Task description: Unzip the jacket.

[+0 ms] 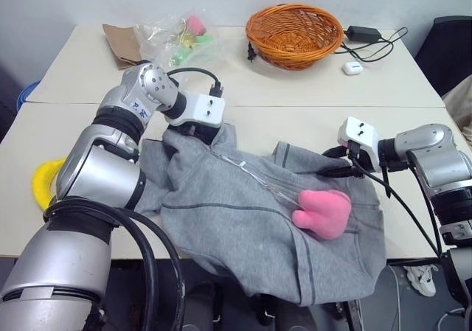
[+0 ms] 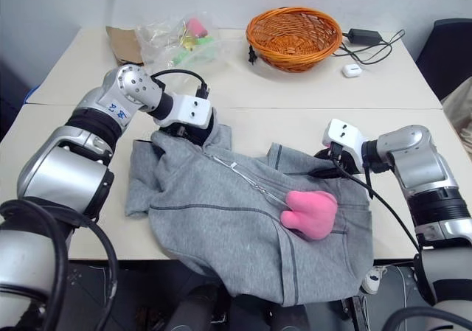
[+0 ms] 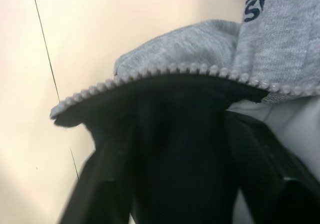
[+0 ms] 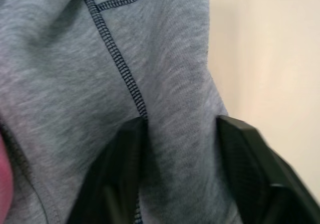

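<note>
Cream desk (image 1: 310, 124): large grey fleece zip-up jacket (image 1: 236, 220) overhangs the front edge; left hand (image 1: 193, 130) is closing on its collar, right hand (image 4: 177, 149) on the side fabric, likely for tension while unzipping.

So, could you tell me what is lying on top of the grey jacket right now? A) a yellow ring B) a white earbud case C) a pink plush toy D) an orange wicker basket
C: the pink plush toy lies on the jacket, right beside its zipper line.

An orange wicker basket (image 1: 295, 35), a charger (image 1: 363, 32) and a plastic bag (image 1: 177, 40) sit on the table (image 1: 310, 121).
</note>
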Controlling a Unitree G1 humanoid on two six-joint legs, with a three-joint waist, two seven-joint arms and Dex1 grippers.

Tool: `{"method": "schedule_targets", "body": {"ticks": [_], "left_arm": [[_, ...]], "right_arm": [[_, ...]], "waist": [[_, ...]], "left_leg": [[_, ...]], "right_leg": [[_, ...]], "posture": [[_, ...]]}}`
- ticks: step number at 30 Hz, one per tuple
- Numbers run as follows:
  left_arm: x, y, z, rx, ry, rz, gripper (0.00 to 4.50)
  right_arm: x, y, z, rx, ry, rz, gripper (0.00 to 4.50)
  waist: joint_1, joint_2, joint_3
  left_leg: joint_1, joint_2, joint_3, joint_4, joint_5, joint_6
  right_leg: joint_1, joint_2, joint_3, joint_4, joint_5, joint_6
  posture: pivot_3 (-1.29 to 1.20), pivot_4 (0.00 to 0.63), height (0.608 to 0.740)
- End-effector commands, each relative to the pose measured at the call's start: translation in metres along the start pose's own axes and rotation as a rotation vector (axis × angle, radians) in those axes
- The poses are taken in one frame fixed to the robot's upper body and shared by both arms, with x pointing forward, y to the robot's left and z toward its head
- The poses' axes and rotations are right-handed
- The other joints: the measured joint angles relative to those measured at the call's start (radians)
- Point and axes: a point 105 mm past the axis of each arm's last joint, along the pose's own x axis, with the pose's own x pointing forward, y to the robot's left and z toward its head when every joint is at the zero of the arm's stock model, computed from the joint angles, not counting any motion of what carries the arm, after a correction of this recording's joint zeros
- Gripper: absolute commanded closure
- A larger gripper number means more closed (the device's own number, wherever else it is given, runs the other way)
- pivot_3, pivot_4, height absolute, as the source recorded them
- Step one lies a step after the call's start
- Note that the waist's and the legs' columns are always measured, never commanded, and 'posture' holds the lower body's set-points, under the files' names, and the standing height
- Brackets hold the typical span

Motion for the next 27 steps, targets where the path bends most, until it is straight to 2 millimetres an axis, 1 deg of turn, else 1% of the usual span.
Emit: {"method": "schedule_targets", "body": {"ticks": [1, 4, 5, 6, 10, 12, 14, 17, 19, 24, 27], "left_arm": [[-0.009, -0.001, -0.016, -0.04, 0.031, 0.037, 3.07], [-0.012, -0.004, -0.028, -0.095, 0.042, 0.064, 3.99], [-0.015, -0.002, -0.033, -0.124, 0.044, 0.097, 4.29], [-0.018, 0.0, -0.038, -0.163, 0.043, 0.138, 4.44], [-0.035, 0.004, -0.062, -0.309, 0.024, 0.306, 4.44], [-0.041, 0.005, -0.074, -0.347, 0.035, 0.393, 4.44], [-0.043, 0.007, -0.08, -0.37, 0.032, 0.467, 4.44], [-0.039, 0.007, -0.078, -0.395, -0.019, 0.523, 4.44], [-0.032, 0.004, -0.074, -0.399, -0.058, 0.526, 4.44], [-0.007, -0.018, -0.063, -0.395, -0.129, 0.384, 4.44], [-0.002, -0.026, -0.058, -0.401, -0.165, 0.314, 4.44]], "right_arm": [[-0.016, -0.011, 0.006, -0.028, -0.008, -0.053, 3.4], [-0.023, -0.017, 0.003, -0.036, 0.006, -0.09, 4.44], [-0.027, -0.021, 0.002, -0.039, 0.008, -0.112, 4.5], [-0.033, -0.024, 0.002, -0.041, 0.007, -0.139, 4.5], [-0.054, -0.039, 0.001, -0.054, -0.004, -0.269, 4.5], [-0.061, -0.045, 0.0, -0.048, -0.012, -0.329, 4.5], [-0.064, -0.049, -0.004, -0.056, -0.006, -0.378, 4.5], [-0.063, -0.057, -0.008, -0.051, -0.011, -0.45, 4.5], [-0.058, -0.061, -0.008, -0.068, -0.018, -0.485, 4.5], [-0.042, -0.067, -0.007, -0.107, -0.03, -0.53, 4.5], [-0.033, -0.064, -0.009, -0.113, -0.024, -0.502, 4.5]], "waist": [[-0.001, 0.0, 0.0], [-0.001, 0.0, 0.0], [-0.003, 0.0, 0.0], [-0.003, 0.0, 0.0], [-0.004, 0.0, 0.0], [-0.004, 0.0, 0.0], [-0.003, 0.0, 0.0], [-0.002, 0.0, 0.0], [0.0, 0.0, 0.0], [-0.002, 0.0, 0.0], [-0.002, 0.0, 0.0]], "left_leg": [[0.0, 0.0, 0.0, 0.0, 0.0, 0.0], [0.0, 0.0, 0.0, 0.0, 0.0, 0.0], [0.0, 0.0, 0.0, 0.0, 0.0, 0.0], [0.0, 0.0, 0.0, 0.0, 0.0, 0.0], [0.0, 0.0, 0.0, 0.0, 0.0, 0.0], [0.0, 0.0, 0.0, 0.0, 0.0, 0.0], [0.0, 0.0, 0.0, 0.001, 0.0, 0.0], [0.0, 0.0, -0.001, 0.002, 0.0, 0.0], [-0.001, 0.0, -0.001, 0.003, 0.0, 0.0], [-0.001, 0.0, -0.001, 0.004, 0.0, 0.0], [-0.001, -0.001, -0.001, 0.004, 0.0, 0.0]], "right_leg": [[0.0, 0.0, 0.0, 0.0, 0.0, 0.0], [0.0, 0.0, 0.0, 0.0, 0.0, 0.0], [0.0, 0.0, 0.0, 0.0, 0.0, 0.0], [0.0, 0.0, 0.0, 0.0, 0.0, 0.0], [0.0, 0.0, 0.0, 0.001, 0.0, 0.0], [0.0, 0.0, 0.0, 0.001, 0.0, 0.0], [0.0, 0.0, 0.0, 0.001, 0.0, 0.0], [0.0, -0.001, 0.0, 0.001, 0.0, 0.0], [0.0, -0.001, -0.001, 0.002, 0.0, 0.0], [0.001, -0.001, 0.0, 0.002, 0.0, 0.0], [0.001, -0.001, 0.0, 0.002, 0.0, 0.0]], "posture": [[0.0, 0.15, 0.74], [0.0, 0.15, 0.74], [0.0, 0.15, 0.74], [0.0, 0.15, 0.74], [0.0, 0.15, 0.74], [0.0, 0.15, 0.74], [0.0, 0.15, 0.74], [0.0, 0.15, 0.74], [0.0, 0.15, 0.74], [0.0, 0.15, 0.74], [0.0, 0.15, 0.74]]}}
